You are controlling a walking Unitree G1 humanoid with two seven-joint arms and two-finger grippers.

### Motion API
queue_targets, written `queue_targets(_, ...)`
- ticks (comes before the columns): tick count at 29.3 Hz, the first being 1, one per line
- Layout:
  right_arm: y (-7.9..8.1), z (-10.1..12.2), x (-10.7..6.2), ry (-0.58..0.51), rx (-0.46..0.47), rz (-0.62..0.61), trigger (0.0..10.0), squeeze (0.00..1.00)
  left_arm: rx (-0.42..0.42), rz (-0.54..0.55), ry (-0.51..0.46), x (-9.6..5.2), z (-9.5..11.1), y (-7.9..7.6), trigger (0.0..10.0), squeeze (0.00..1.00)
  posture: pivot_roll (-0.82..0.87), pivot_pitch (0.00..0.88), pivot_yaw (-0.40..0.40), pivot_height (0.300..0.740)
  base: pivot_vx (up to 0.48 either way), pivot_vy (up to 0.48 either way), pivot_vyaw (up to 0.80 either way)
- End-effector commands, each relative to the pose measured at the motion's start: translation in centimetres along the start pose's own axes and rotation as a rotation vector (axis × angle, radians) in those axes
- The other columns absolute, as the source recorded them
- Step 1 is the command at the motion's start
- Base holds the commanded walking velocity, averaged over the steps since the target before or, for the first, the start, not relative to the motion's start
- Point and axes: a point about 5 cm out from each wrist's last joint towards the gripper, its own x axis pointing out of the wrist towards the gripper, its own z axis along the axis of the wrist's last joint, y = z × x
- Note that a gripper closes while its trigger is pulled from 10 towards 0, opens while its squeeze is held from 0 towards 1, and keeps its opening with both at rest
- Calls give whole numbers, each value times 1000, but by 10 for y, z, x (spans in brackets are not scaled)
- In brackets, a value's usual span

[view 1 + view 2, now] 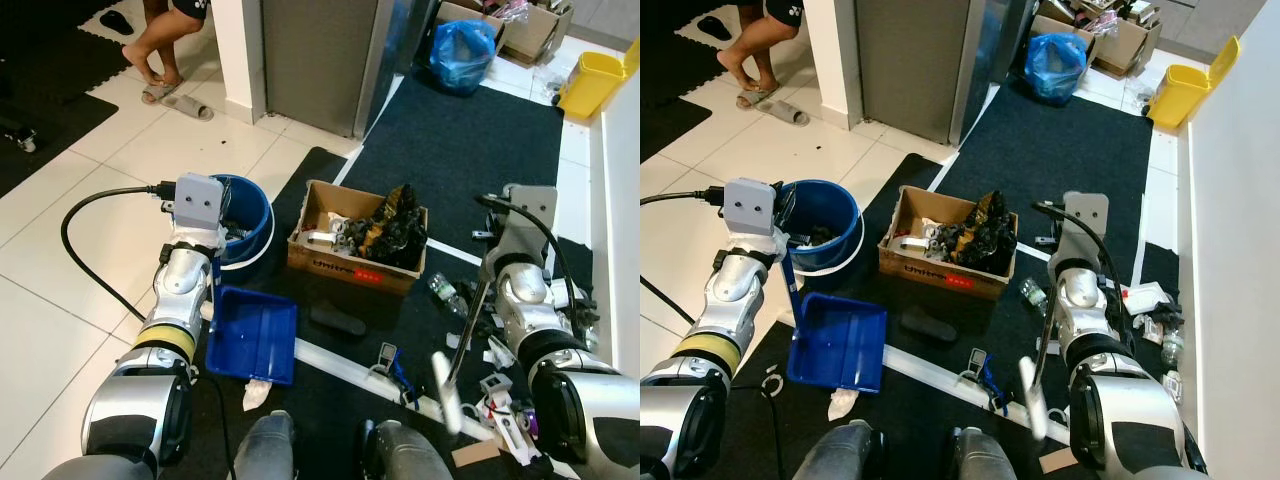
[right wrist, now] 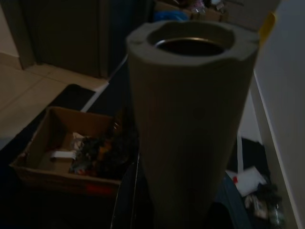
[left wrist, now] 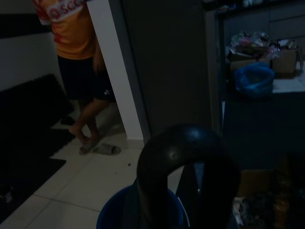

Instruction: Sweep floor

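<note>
partial white letters "sco" on the person's orange shirt (image 3: 71, 26); red print on the cardboard box (image 1: 357, 270) is unreadable.

A cardboard box (image 1: 355, 245) is sitting on the dark carpet (image 1: 470, 140), holding crumpled black material and some pale scraps. Just beside it on the robot's left, a blue bucket (image 1: 245, 215) is standing at the edge of the white tiled floor (image 1: 60, 290). A black cable (image 1: 85, 235) is looping over those tiles. Farther back, a blue plastic bag (image 1: 462, 45) is resting near open cardboard boxes (image 1: 530, 25), and a yellow bin (image 1: 598, 82) is leaning by the white wall. A person's bare legs (image 1: 155, 40) are showing at the far left, with a grey slipper (image 1: 188, 106) lying just beside the feet. A white pillar (image 1: 238, 50) is standing next to a grey cabinet (image 1: 320, 55).
</note>
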Motion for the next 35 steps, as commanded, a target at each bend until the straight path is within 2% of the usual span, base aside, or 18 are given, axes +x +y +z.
queue_targets(1, -10, -3, -1, 14, -20, -28, 10000, 0, 9, -12, -26, -1, 1, -6, 10000, 0, 175, 98, -111, 740, 0, 0, 0)
queue_targets(3, -14, -11, -5, 36, -8, -40, 10000, 0, 3, 7, -20, -5, -3, -6, 10000, 0, 174, 107, -112, 740, 0, 0, 0)
queue_targets(7, -13, -24, -11, 89, 78, -10, 10000, 0, -10, 23, 6, -9, -9, -8, 10000, 0, 163, 113, -107, 740, 0, 0, 0)
queue_targets(11, -16, -43, -20, 192, 114, -29, 10000, 0, -59, 48, 56, -12, -18, -10, 10000, 0, 161, 112, -103, 740, 0, 0, 0)
queue_targets(12, -16, -51, -25, 222, 108, -23, 10000, 0, -99, 51, 81, -14, -22, -13, 10000, 0, 162, 107, -100, 740, 0, 0, 0)
queue_targets(18, -19, -73, -42, 296, 114, -33, 10000, 0, -206, 67, 183, -28, -42, -24, 10000, 0, 168, 96, -98, 740, 0, 0, 0)
queue_targets(19, -19, -73, -42, 296, 114, -33, 10000, 0, -206, 67, 183, -28, -42, -24, 10000, 0, 168, 96, -98, 740, 0, 0, 0)
queue_targets(22, -24, -78, -47, 288, 118, -44, 10000, 0, -233, 63, 265, -47, -60, -30, 10000, 0, 170, 89, -92, 740, 0, 0, 0)
queue_targets(27, -34, -73, -45, 254, 129, -79, 10000, 0, -228, 67, 298, -57, -68, -27, 10000, 0, 170, 86, -85, 740, 0, 0, 0)
queue_targets(28, -40, -67, -42, 219, 133, -102, 10000, 0, -219, 71, 307, -60, -70, -24, 10000, 0, 171, 86, -84, 740, 0, 0, 0)
queue_targets(35, -50, -44, -29, 107, 211, -144, 10000, 0, -190, 81, 295, -58, -68, -15, 10000, 0, 180, 88, -77, 740, 0, 0, 0)
